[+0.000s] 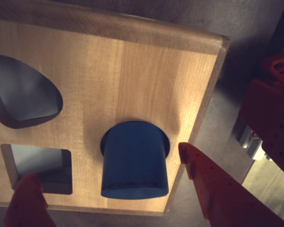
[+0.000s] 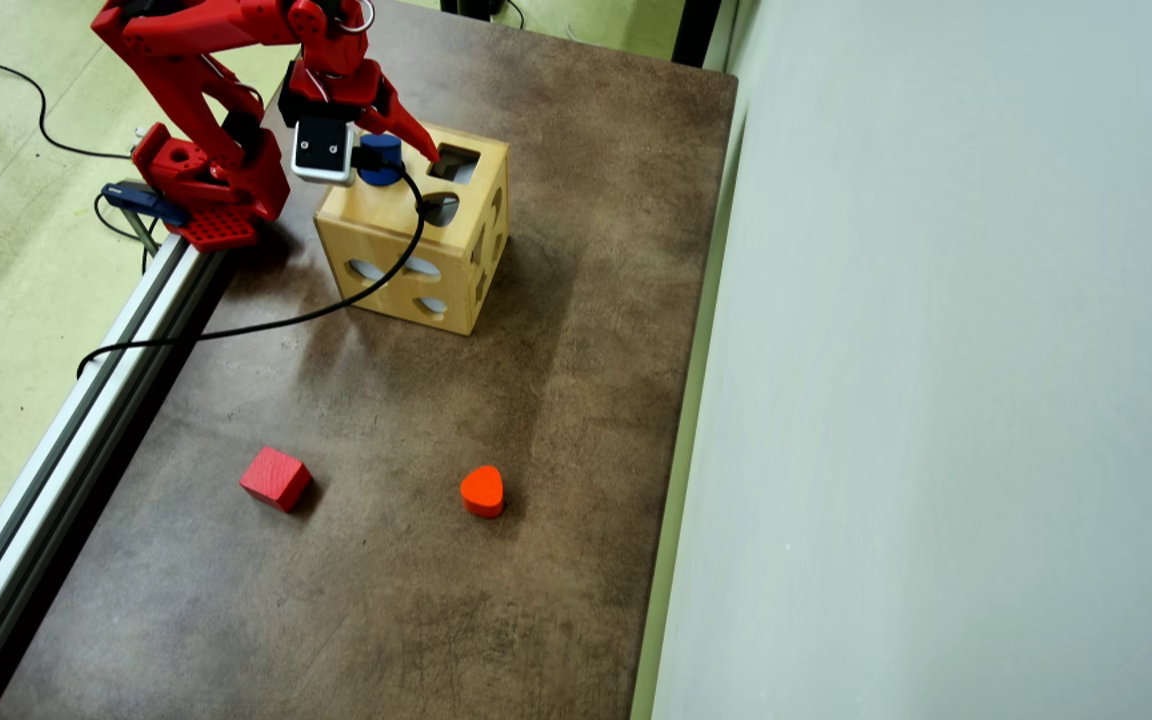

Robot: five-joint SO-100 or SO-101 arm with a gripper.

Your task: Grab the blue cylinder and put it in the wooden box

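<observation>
- Our end effector (image 1: 116, 189) hangs over the top of the wooden box (image 2: 391, 235), fingers spread wide on either side of the blue cylinder (image 1: 134, 161); in the wrist view neither finger touches it, so we hold nothing.
- The blue cylinder sits upright in the round cutout on the box top, most of its body standing proud of the wood, not dropped through.
- Risk one, as we judge it: the cylinder looks jammed or resting on the rim of the hole. If it is tilted even slightly, it stays stuck and the task is not finished.
- Risk two: a push from a finger off-centre could tip it out of the hole and send it rolling off the box onto the counter (image 2: 556, 420).
- Risk three: the camera cable (image 2: 266, 322) drapes across the box top and could snag it as we move.
- In the overhead view, the arm (image 2: 186, 70) is folded tight near its base (image 2: 198, 185), wrist pointed down.
- The red cube (image 2: 276, 478) and orange heart (image 2: 482, 491) lie well apart.
</observation>
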